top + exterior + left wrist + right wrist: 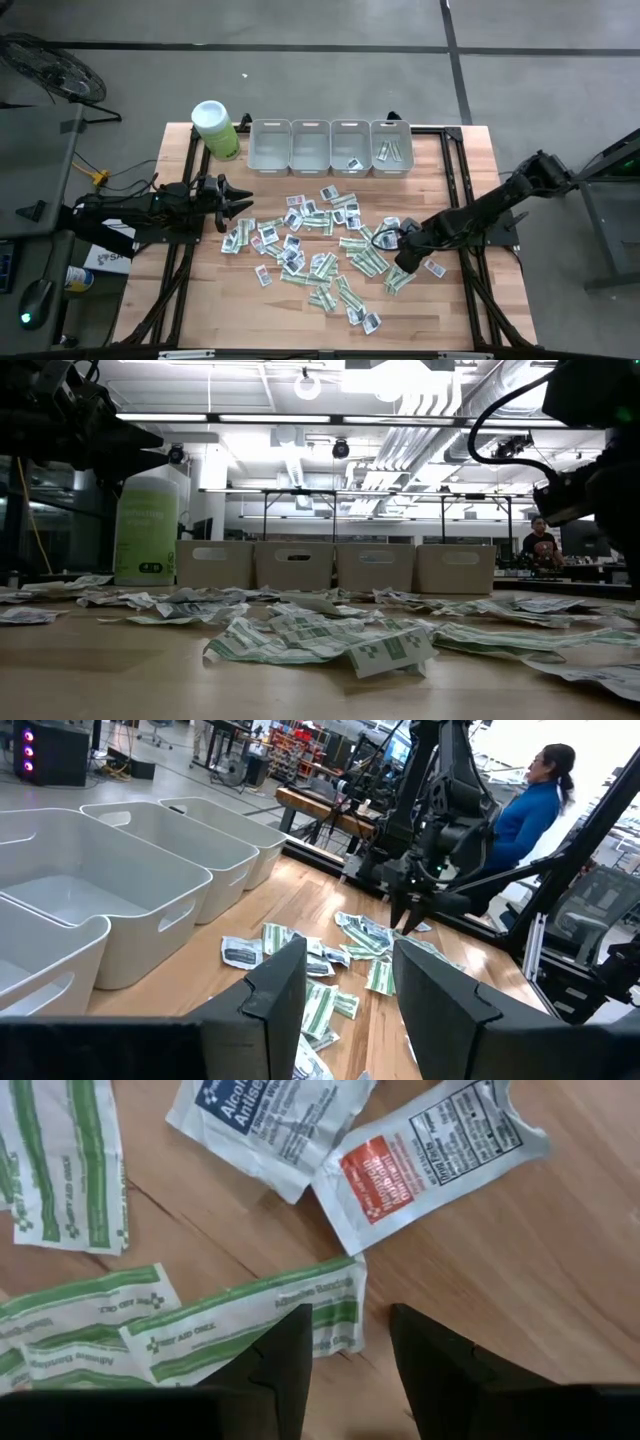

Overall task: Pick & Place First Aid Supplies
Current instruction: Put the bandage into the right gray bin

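Observation:
Several first aid supplies point(320, 245) lie scattered flat on the wooden table: squarish white packets and green-and-white strips. My right gripper point(405, 262) points down over the pile's right side, open. In the right wrist view its fingers straddle the end of a green-and-white strip point(250, 1315). A red-printed packet point(420, 1170) and a blue-printed packet point(270, 1120) lie beyond. My left gripper point(240, 205) waits at the table's left, level and open, above the tabletop point(350, 1000).
Four grey bins point(330, 147) stand in a row at the far edge; the two right ones point(390, 152) hold a few packets. A lime-green canister point(215, 130) stands left of them. A person point(530, 810) sits beyond the table.

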Action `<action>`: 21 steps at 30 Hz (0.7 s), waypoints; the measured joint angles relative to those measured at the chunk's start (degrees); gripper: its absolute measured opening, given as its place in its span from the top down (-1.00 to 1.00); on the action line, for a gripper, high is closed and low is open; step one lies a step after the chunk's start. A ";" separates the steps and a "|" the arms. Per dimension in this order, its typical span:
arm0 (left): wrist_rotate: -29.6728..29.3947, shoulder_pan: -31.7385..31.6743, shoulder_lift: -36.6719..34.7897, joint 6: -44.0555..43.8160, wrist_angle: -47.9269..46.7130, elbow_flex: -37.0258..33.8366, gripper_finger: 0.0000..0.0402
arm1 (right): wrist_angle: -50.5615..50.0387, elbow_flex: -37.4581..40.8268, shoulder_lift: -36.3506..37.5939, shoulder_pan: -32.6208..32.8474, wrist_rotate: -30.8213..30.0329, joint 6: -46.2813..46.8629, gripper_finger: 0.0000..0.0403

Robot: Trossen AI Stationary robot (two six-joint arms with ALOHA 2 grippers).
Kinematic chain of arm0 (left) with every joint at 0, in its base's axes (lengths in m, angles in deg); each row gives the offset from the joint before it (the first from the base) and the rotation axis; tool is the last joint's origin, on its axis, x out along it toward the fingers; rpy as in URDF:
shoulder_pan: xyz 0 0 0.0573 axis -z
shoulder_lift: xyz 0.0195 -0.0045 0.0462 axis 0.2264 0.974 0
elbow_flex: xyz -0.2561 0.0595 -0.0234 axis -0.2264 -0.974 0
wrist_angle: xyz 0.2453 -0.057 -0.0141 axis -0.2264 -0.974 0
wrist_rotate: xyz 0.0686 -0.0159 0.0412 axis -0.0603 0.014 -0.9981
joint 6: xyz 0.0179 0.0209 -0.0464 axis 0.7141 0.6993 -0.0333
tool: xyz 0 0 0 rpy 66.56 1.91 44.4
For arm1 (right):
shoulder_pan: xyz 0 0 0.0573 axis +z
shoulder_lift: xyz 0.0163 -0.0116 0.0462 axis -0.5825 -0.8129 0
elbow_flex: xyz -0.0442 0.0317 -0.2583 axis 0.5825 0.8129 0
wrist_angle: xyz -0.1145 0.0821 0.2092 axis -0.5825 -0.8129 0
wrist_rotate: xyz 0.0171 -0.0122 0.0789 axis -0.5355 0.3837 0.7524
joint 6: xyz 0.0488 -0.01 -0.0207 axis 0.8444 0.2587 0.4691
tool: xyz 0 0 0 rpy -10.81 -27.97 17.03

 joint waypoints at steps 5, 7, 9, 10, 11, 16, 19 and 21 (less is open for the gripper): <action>0.00 0.00 0.01 0.00 0.00 0.02 0.25 | -0.28 0.12 0.17 -0.02 -0.17 1.64 0.51; 0.00 0.00 0.00 -0.02 0.00 0.02 0.25 | -0.56 0.15 0.17 -0.04 -0.16 2.13 0.62; 0.00 0.00 0.00 -0.02 0.00 0.02 0.25 | -0.76 0.19 0.17 -0.04 -0.05 2.16 0.75; 0.00 0.00 0.00 0.00 0.00 0.00 0.25 | -0.90 0.20 0.17 -0.07 0.02 2.15 0.82; 0.00 0.00 0.00 -0.01 0.00 0.00 0.25 | -0.96 0.21 0.17 -0.07 0.08 2.14 0.88; 0.00 0.00 0.01 -0.01 0.00 0.02 0.25 | -2.01 -0.41 0.11 -0.07 0.29 2.49 0.96; 0.00 0.00 0.00 0.00 0.00 0.01 0.25 | -5.96 -2.68 -0.25 -0.05 1.05 2.28 0.99; 0.00 0.00 0.02 0.00 0.00 0.00 0.25 | -9.50 -5.07 -0.05 -0.16 1.81 1.05 0.99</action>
